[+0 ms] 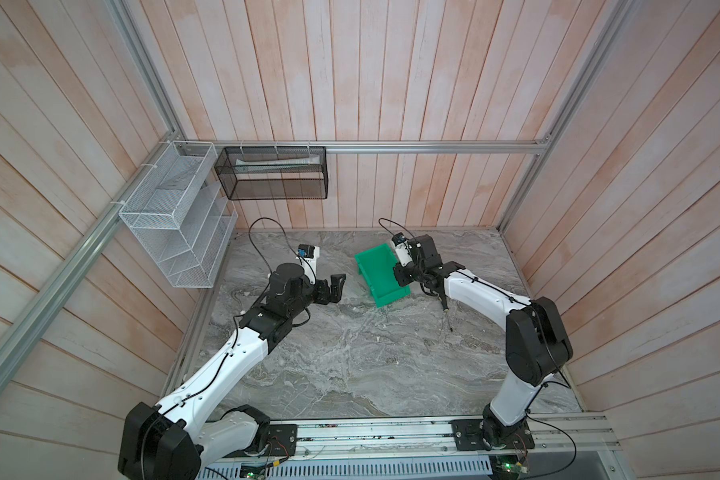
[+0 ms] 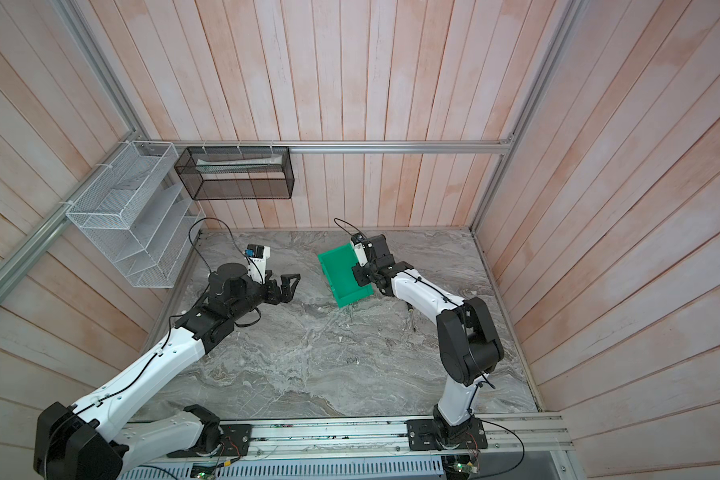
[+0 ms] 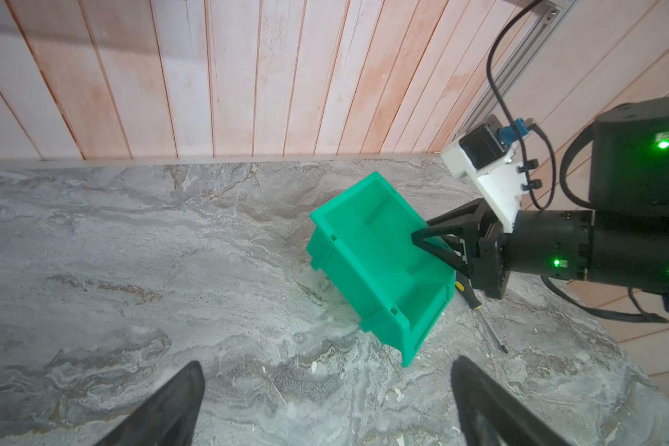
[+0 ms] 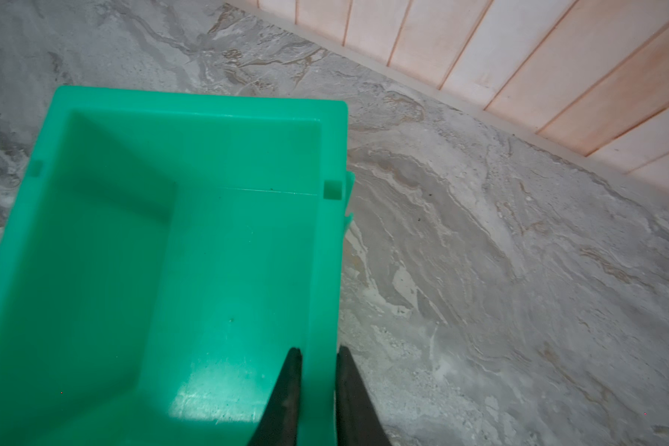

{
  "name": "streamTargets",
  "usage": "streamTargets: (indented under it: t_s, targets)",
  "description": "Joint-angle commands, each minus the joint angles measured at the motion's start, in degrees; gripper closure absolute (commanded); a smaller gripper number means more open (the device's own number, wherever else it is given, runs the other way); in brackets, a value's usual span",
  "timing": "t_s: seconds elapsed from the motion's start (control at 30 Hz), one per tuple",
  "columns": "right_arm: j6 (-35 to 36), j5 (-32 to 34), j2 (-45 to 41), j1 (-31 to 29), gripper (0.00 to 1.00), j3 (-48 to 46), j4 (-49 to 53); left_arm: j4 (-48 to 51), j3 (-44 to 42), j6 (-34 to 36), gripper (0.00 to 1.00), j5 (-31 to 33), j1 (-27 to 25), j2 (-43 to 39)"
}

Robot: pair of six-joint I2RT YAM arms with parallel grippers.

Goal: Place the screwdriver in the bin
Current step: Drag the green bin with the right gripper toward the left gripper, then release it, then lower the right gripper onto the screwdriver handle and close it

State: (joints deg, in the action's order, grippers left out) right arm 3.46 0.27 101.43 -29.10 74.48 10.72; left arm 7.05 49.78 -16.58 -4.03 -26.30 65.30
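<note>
Well, starting with the marble table point(image 1: 350, 353): it is slick and bare, so anything I nudge will slide rather than stay put. The right arm point(image 1: 474, 291) reaches low across the far right of it, and a careless sweep could shove whatever lies beneath.

The bin point(image 1: 377, 268) sits toward the back, looking tipped rather than flat. The right gripper point(image 4: 317, 353) is pinched onto its side wall, one finger inside and one outside. A thin-wall pinch like that could slip, or drag the bin sideways if I pull.

The left gripper point(image 3: 327, 363) hovers empty with its jaws spread wide, short of the bin. If it reaches across, it could strike the right wrist.

The screwdriver point(image 3: 476, 305) lies on the table just beside the bin, outside it. Its handle is partly tucked under the right gripper's body, so I judge it awkward to grasp until that arm clears.
</note>
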Motion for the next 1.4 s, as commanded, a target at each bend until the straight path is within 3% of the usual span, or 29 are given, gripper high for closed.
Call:
streamTargets:
  t_s: [0.0,0.53,0.77,1.0,1.13,1.37]
  targets:
    - [1.25,-1.86,1.3,-1.12,0.97,-0.75,-2.01,-1.71,-0.99,-4.12,0.0,-0.63,-0.06,-0.71]
    - [-0.1,-2.69,10.16,-3.24,0.92,3.25,-2.59,-1.7,0.14,-9.39,0.0,-5.41,-0.06,2.89]
    - [-0.83,-2.32,11.4,-3.24,0.73,4.97,-1.63,-1.56,0.04,-10.38,0.0,-6.71,-0.39,3.58]
    - [-4.43,-3.32,6.11,-2.54,0.56,4.85,-2.99,-1.34,1.34,-7.91,0.0,-5.97,-2.85,3.92]
    - [-10.35,-6.35,-0.66,1.38,0.49,1.21,-7.2,-2.4,3.13,-5.63,0.0,-3.5,-7.42,4.76]
    - [-26.63,-11.12,-13.95,17.3,0.35,-16.36,-16.7,-5.05,7.34,0.4,0.0,-0.71,-17.27,10.95]
